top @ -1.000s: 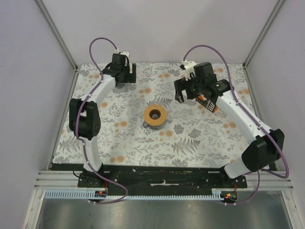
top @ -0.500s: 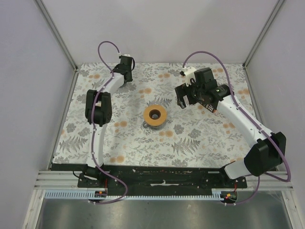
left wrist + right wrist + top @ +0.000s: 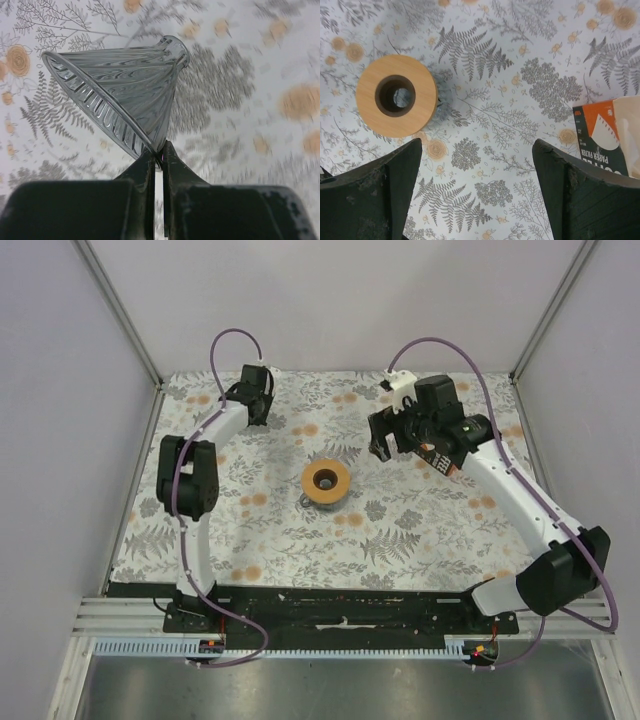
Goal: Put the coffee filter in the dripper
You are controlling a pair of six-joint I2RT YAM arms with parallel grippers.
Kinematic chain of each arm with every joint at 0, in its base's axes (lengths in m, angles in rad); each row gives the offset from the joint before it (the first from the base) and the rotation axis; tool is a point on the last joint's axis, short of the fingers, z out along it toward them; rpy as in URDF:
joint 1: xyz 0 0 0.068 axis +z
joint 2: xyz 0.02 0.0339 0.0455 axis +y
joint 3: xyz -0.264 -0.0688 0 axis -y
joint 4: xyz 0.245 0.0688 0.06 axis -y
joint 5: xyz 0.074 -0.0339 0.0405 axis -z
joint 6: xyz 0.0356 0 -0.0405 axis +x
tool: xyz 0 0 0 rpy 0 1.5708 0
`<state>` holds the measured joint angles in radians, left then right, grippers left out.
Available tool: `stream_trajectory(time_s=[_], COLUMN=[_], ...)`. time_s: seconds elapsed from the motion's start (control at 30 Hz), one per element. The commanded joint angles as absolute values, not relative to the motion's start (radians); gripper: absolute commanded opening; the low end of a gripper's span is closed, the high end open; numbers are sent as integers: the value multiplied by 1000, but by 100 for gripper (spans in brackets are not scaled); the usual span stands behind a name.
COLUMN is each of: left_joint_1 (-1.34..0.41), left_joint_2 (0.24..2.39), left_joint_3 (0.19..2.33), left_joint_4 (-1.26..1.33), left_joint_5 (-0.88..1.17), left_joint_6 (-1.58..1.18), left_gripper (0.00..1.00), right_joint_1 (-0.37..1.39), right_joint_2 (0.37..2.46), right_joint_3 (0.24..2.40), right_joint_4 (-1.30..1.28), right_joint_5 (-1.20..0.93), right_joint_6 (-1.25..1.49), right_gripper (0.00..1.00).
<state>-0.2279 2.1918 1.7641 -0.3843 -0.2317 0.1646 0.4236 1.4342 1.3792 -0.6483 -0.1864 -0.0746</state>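
Observation:
The dripper (image 3: pixel 120 95), a see-through grey cone with spiral ribs, lies tilted with its mouth to the left over the flowered cloth. My left gripper (image 3: pixel 159 155) is shut on its rim; in the top view this gripper (image 3: pixel 255 402) is left of the table's middle, toward the back. A flat orange-brown ring (image 3: pixel 325 480) stands apart at the table's middle and shows in the right wrist view as the ring (image 3: pixel 396 96). My right gripper (image 3: pixel 477 145) hangs open over bare cloth, right of the ring. No loose coffee filter shows.
An orange-and-white carton (image 3: pixel 600 135) lies at the right, with pale paper (image 3: pixel 630 130) at its edge; in the top view the carton (image 3: pixel 437 458) is partly under my right arm. Grey walls and metal posts bound the table.
My left gripper has gone from open to shut on the dripper's rim, and the left arm's elbow has swung. The right arm has shifted only slightly.

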Motion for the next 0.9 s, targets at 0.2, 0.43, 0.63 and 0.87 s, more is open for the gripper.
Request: stream_trajectory(time_s=[0.2, 0.43, 0.63, 0.87], left_joint_1=[-414, -561, -856, -1152], left_joint_2=[1469, 1375, 1269, 1131], left_joint_3=[1299, 1433, 1370, 1206], left_joint_4=[-420, -857, -1046, -987], left_joint_5=[-103, -103, -461, -831], left_joint_6=[921, 974, 1090, 1327], left_gripper=[2, 2, 2, 2], right_joint_1=[423, 437, 492, 624], right_joint_2=[1296, 1295, 1316, 1383], right_joint_3=[1561, 1640, 1721, 1825], right_joint_4=[-635, -657, -725, -820], right_joint_5=[-212, -293, -276, -270], right_joint_6=[-2, 92, 84, 51], right_gripper=[98, 98, 98, 92])
